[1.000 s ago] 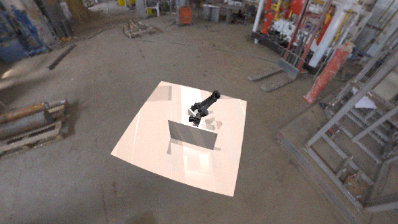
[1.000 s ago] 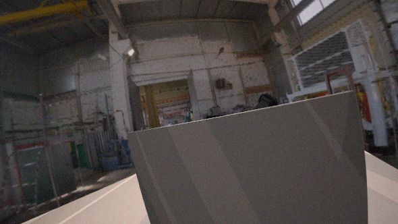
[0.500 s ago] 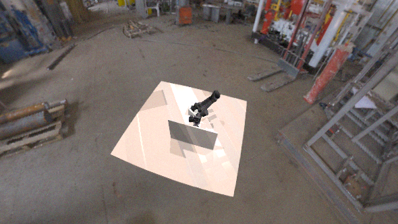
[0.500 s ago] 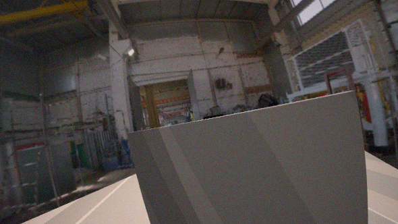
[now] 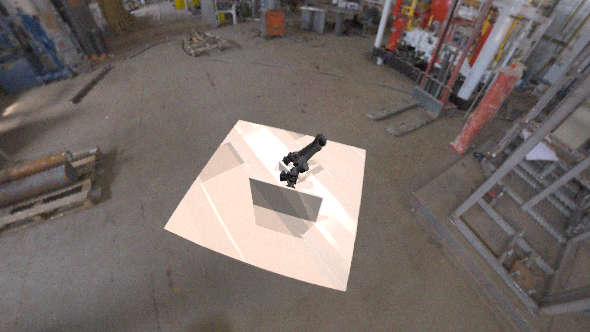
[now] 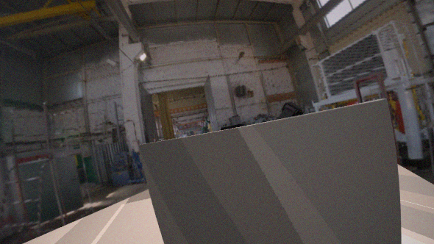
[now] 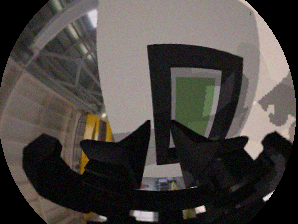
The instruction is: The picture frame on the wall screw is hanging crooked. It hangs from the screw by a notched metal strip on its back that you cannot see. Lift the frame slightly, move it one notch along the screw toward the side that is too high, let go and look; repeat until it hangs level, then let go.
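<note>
The pincer (image 5: 291, 184) (image 7: 160, 123) looks released, its tips parted with a narrow gap and nothing pinched between them. They stand about the near upright rail of the picture frame (image 7: 159, 100), one tip just off its 9 o'clock side and the other over its 3 o'clock side; whether either one brushes it I cannot tell. The frame itself hangs on the wall panel (image 5: 285, 200) (image 6: 276, 176) (image 7: 125, 75), reaching from the tips up toward 1 o'clock in the wrist view, with its green picture (image 7: 192, 100) inside the black border. Farther out, the arm (image 5: 312, 146) (image 6: 291, 109) stands on the pale surface (image 5: 210, 220) (image 6: 121, 220) (image 7: 272, 60), on the panel's 12 o'clock side as seen from the top.

I take the step in hand to be the letting go, with the look to follow. The next move is to draw the pincer straight back so neither tip drags the rail, let the frame settle, then judge its top edge. That edge drops toward 3 o'clock in the wrist view, but the lens bends and turns things, so I would not yet call it crooked or level. If it is off, grip again, lift slightly and shift one notch toward the high side
</note>
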Motion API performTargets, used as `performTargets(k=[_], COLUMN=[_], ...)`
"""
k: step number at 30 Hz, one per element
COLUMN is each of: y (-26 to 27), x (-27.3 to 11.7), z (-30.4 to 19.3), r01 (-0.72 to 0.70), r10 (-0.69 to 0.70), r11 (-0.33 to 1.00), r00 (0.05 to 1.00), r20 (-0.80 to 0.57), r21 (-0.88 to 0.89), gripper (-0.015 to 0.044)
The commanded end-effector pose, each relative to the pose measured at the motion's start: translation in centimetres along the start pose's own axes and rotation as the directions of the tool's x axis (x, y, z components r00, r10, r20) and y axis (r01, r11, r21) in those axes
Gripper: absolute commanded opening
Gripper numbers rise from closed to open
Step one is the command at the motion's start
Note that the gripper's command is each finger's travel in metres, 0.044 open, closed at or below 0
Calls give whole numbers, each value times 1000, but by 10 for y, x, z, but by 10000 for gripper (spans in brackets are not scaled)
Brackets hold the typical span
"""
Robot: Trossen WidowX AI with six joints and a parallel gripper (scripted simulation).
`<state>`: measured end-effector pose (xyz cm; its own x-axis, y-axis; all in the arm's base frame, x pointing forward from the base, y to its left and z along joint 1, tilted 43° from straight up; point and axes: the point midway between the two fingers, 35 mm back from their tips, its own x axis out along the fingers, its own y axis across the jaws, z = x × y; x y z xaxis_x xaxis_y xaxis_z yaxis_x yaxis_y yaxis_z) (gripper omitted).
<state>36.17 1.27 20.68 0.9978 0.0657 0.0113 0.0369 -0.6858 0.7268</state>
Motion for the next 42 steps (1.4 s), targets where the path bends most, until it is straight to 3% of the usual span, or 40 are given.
performTargets(k=[1, 3, 8, 23, 35, 42], y=[0, 0, 1, -6, 49, 52], x=[0, 0, -5, -99, -111, -113], z=[0, 0, -1, 0, 4, 4], r01=[0, 0, 0, 5, 9, 10], r10=[0, 0, 0, -2, -6, -6], r11=[1000, 1000, 1000, 908, 905, 905], r00=[1000, 1000, 1000, 1000, 1000, 1000], r20=[0, 0, 0, 7, 10, 11], r21=[-4, -4, -23, -420, -424, -426], gripper=[210, 260, 260, 260, 260, 260])
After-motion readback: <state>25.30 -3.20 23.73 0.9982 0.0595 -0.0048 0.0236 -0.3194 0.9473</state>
